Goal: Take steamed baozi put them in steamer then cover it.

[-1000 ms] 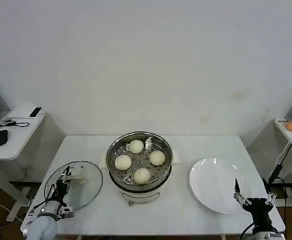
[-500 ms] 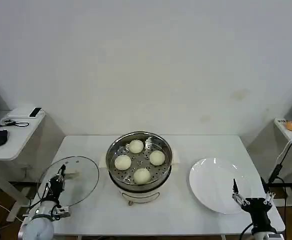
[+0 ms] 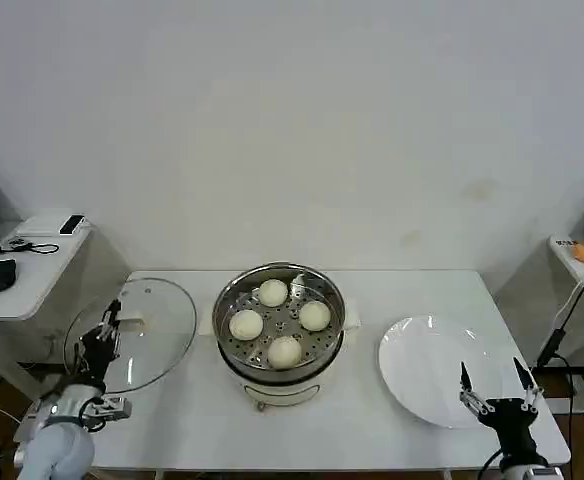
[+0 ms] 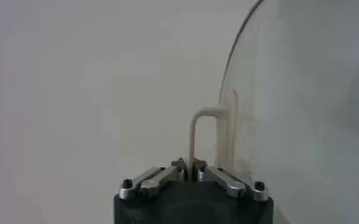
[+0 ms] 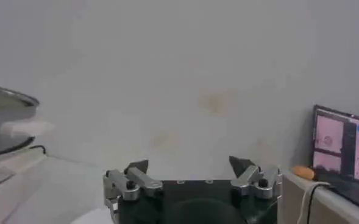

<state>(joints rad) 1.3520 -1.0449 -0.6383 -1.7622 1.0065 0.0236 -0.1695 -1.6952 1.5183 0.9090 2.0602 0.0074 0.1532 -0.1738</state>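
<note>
Several cream-white baozi (image 3: 273,292) lie on the perforated tray of the shiny steamer (image 3: 234,290) at the table's middle. The clear glass cover (image 3: 150,335) hangs tilted above the table's left end, left of the steamer. My left gripper (image 3: 107,328) is shut on the cover's pale cream handle (image 4: 199,134), with the glass (image 4: 301,109) beside it in the left wrist view. My right gripper (image 3: 492,382) stands open near the front right corner, its fingers apart with nothing between them (image 5: 188,164).
A flat white plate (image 3: 427,365) lies on the table right of the steamer, just behind my right gripper. Side tables stand left (image 3: 22,270) and right (image 3: 582,262) of the white table. The steamer's rim (image 5: 5,97) shows far off in the right wrist view.
My left gripper has lifted the cover off the table and tilted it upward and to the left. The right gripper has sunk slightly toward the front edge.
</note>
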